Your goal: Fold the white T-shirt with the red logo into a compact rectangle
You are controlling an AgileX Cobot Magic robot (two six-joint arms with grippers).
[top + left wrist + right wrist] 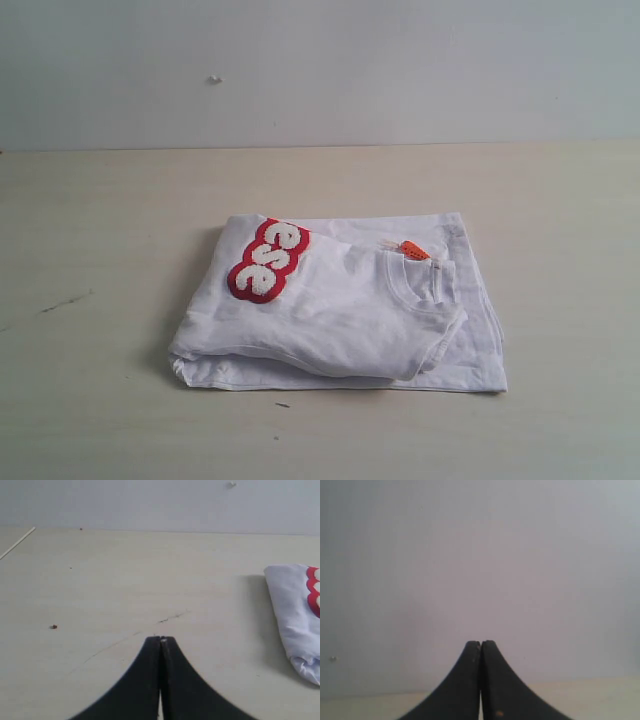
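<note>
The left end effector (161, 639) has its two black fingers pressed together with nothing between them. It hangs over bare worktop (100, 580), and a rounded fold of the T-shirt (292, 615) lies well apart from its tip. The right end effector (480, 642) is likewise pressed together and holds nothing; it faces a pale wall (480, 555), with only a thin strip of worktop showing past its fingers

In the exterior view the T-shirt lies in the middle of the worktop, folded into a thick, roughly rectangular bundle. The logo (268, 262) sits on the top layer toward the left rear, its white letters "ese" showing inside a red outline. The ribbed neck (420, 285) faces up on the right side, with a small orange tag (415, 250) just beside it. A lower layer of cloth sticks out past the top fold along the right edge and the front
</note>
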